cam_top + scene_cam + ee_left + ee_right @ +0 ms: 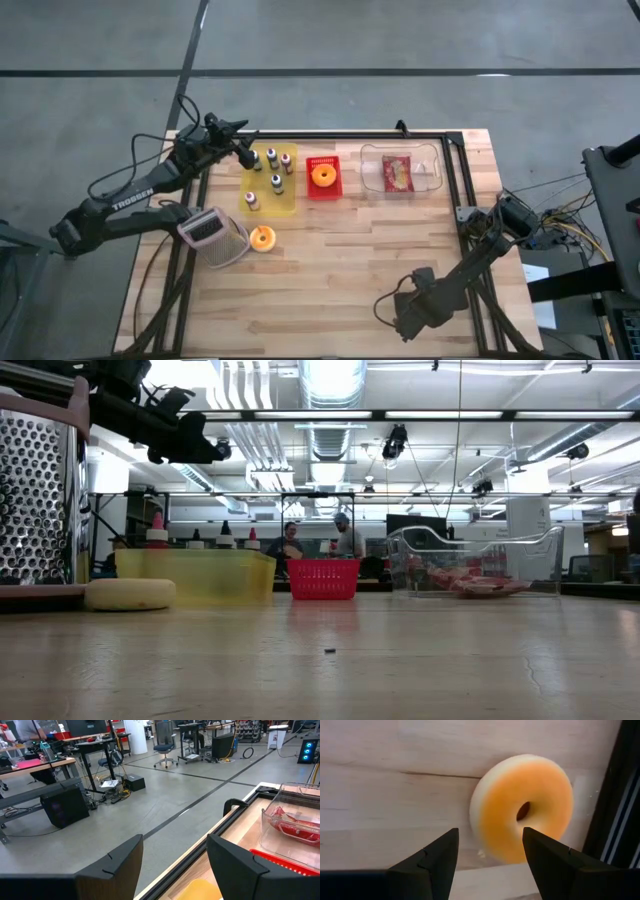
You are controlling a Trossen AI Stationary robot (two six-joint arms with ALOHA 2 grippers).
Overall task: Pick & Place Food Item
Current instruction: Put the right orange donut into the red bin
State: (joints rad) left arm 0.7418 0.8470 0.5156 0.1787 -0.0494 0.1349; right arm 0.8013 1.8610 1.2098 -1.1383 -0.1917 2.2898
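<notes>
In the right wrist view an orange-glazed donut (525, 810) lies flat on the wooden table, close to a black frame rail (615, 815). My right gripper (490, 837) hangs over it, pointing steeply down and open. Its two fingers stand apart above the donut's near-left part and do not touch it. In the high view this gripper (405, 310) is near the table's near edge and hides that donut. My left gripper (175, 845) waits open and empty, above the yellow tray's far edge (243, 152).
A second donut (262, 238) lies beside a metal grater (212, 235). A third donut sits in a red basket (323, 190). A yellow tray (268, 200) holds several small bottles. A clear container (430, 165) holds a red food packet (398, 172). Bare wood lies at the table's middle.
</notes>
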